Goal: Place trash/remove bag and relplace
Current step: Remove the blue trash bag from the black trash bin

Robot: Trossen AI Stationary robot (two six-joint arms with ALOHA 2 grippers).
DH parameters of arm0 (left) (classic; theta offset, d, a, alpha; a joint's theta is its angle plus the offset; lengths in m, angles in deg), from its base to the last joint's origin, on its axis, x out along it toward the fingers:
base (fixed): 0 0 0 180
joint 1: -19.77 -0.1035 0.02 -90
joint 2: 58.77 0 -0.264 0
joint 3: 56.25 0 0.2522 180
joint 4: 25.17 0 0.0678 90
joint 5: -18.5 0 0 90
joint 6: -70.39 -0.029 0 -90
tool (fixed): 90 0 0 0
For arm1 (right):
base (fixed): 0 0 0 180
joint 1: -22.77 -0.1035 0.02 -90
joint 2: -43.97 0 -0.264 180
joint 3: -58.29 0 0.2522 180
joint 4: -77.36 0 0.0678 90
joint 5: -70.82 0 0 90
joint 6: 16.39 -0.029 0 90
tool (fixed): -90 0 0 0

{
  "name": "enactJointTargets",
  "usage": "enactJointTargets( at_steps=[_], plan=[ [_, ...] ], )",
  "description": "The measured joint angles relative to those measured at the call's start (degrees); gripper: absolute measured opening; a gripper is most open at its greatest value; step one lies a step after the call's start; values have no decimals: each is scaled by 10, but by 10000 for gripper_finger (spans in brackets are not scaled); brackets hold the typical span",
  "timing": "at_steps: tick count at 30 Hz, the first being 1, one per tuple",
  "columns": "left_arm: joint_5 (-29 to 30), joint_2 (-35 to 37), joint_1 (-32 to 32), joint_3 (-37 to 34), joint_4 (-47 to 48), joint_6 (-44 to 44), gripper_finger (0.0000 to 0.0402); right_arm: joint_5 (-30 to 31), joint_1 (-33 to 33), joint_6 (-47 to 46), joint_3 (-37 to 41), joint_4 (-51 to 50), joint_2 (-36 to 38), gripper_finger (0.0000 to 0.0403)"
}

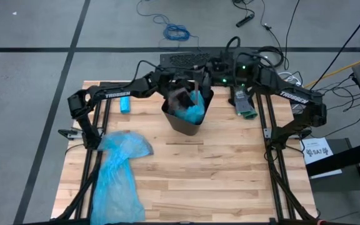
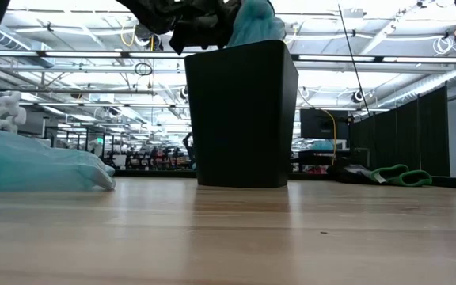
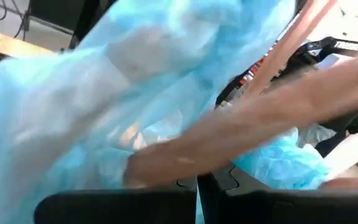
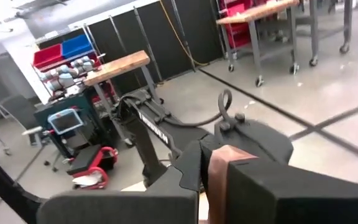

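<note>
Bin: a black trash bin [image 1: 183, 119] stands upright on the wooden table [image 1: 217, 181], toward its far edge and near the middle.
New bag: light-blue plastic [image 1: 194, 112] bunches at the bin's mouth and rises above the rim in the low view; it is not yet spread over the rim.
Left gripper: the left gripper [image 1: 181, 94] reaches over the bin's opening, fingers pressed together on the blue film, which fills the left wrist view.
Right gripper: the right gripper [image 1: 200, 80] hangs just behind the bin's far rim, fingers closed; whether it pinches any plastic I cannot tell.
Old bag: a filled, crumpled blue bag [image 1: 119, 169] lies on the table's left side, well apart from the bin.
Trash: no loose scraps are visible on the table; presumably they sit inside the old bag.
Other item: a small blue oblong object [image 1: 125, 104] lies near the left arm.
Doing the step well: it probably helps to draw the film outward and fold it down over the rim, one side at a time, without tipping the bin.
</note>
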Motion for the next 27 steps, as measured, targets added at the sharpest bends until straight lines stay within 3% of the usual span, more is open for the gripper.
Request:
enactJointTargets(
  at_steps=[6,11,20,27],
  plan=[
    [20,4,-11,0,6,10,0,33,-21,39,-6,-3,-1,0],
    [18,11,-23,11,10,33,0,34,-29,1,-8,-56,0,0],
    [-22,15,-31,78,10,65,0,29,-34,-18,-8,-170,3,0],
    [-26,15,-40,148,115,65,0,3,-35,25,-8,-203,3,0]
  ],
)
